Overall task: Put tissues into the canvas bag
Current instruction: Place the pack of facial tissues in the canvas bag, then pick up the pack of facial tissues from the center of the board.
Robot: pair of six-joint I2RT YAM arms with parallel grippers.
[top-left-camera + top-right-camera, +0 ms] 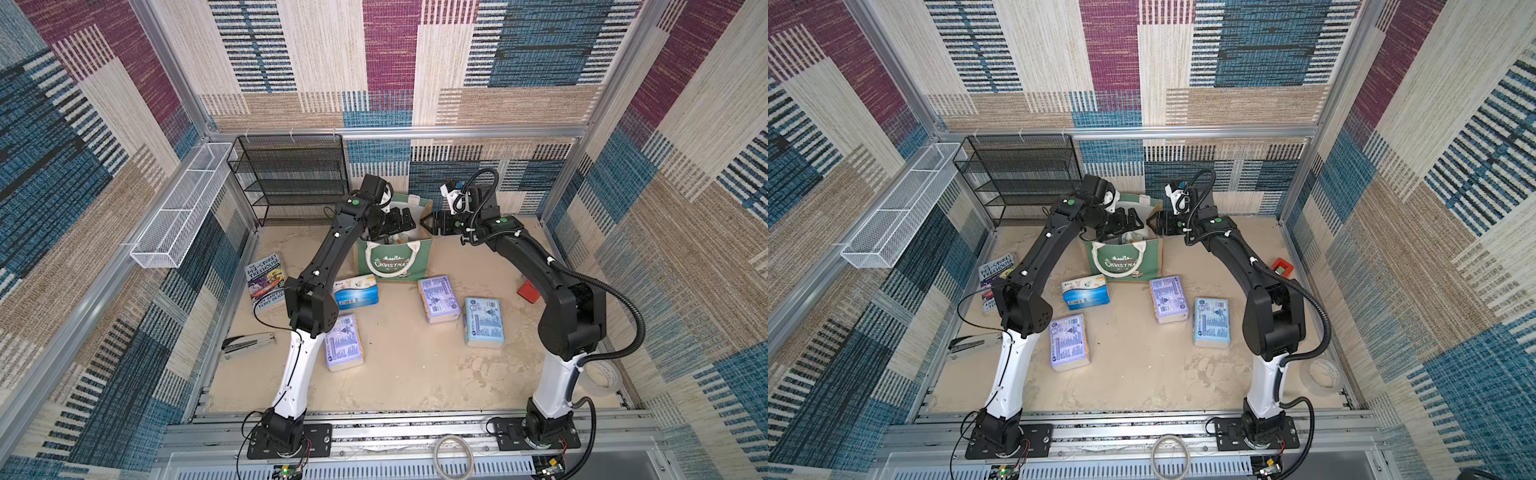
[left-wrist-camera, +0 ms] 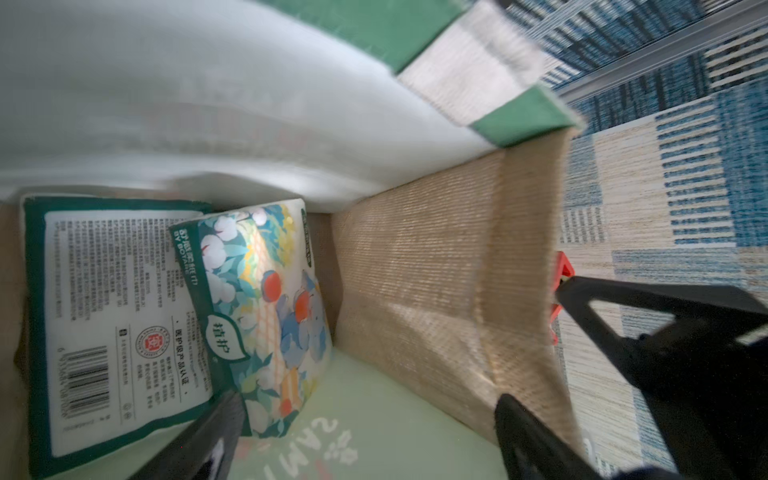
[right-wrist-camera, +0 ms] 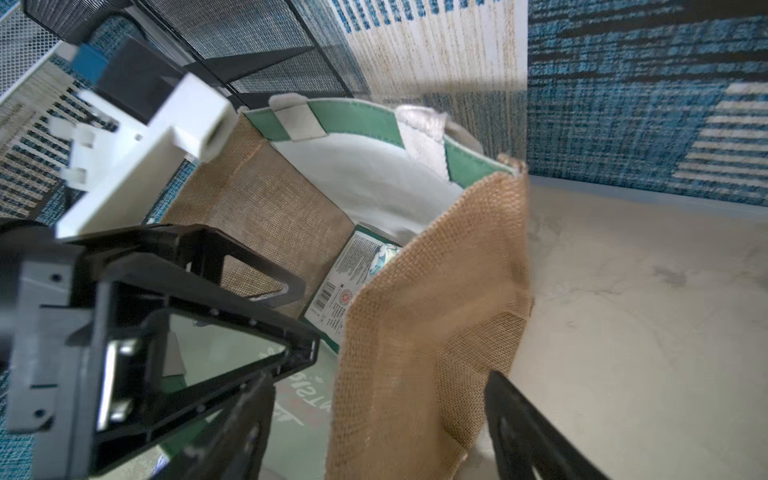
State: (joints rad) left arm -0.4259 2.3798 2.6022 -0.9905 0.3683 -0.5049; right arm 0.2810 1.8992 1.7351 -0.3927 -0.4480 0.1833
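With our left end effector [image 1: 405,222] and right end effector [image 1: 428,224] released at the canvas bag [image 1: 415,270] near the counter's [image 1: 395,382] back edge, two tissue packs [image 2: 124,311] inside, the jute side [image 3: 415,332] between our right jaws could snag and tip it.

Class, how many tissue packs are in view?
6. On the table: blue-white pack, near lavender pack, middle lavender pack, light blue pack. Inside the canvas bag: green-white pack, floral pack. More may hide beneath.

Lab test cell: aluminium frame [image 1: 457,132], carpet-lined walls [image 1: 390,62].
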